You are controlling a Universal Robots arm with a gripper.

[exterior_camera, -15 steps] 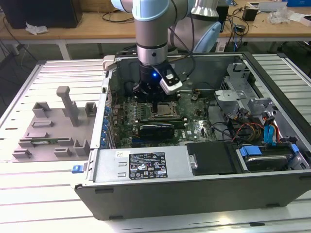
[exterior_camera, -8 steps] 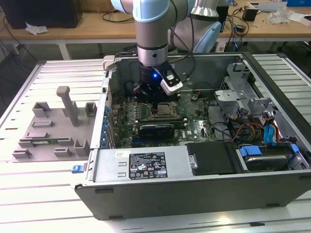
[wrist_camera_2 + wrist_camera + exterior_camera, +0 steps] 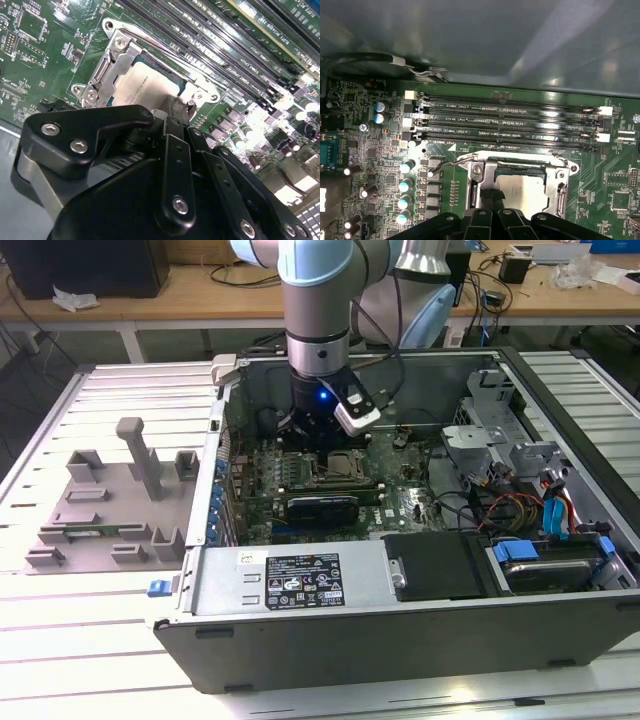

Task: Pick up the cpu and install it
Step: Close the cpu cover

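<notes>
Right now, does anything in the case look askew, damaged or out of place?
Nothing stands out. The cpu lies square inside the socket frame, edges parallel to it, with the gripper at its edge. Whether it is fully seated cannot be told.

Cpu (image 3: pixel 150 87) in socket frame (image 3: pixel 107 65) on motherboard (image 3: pixel 620 200); memory slots (image 3: pixel 510 120) beside frame; hand (image 3: pixel 172 114) above cpu.

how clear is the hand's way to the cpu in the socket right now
Likely yes, reachable: the hand hangs close over the cpu, whose silver top lies bare inside the socket frame, with nothing between them.
</notes>
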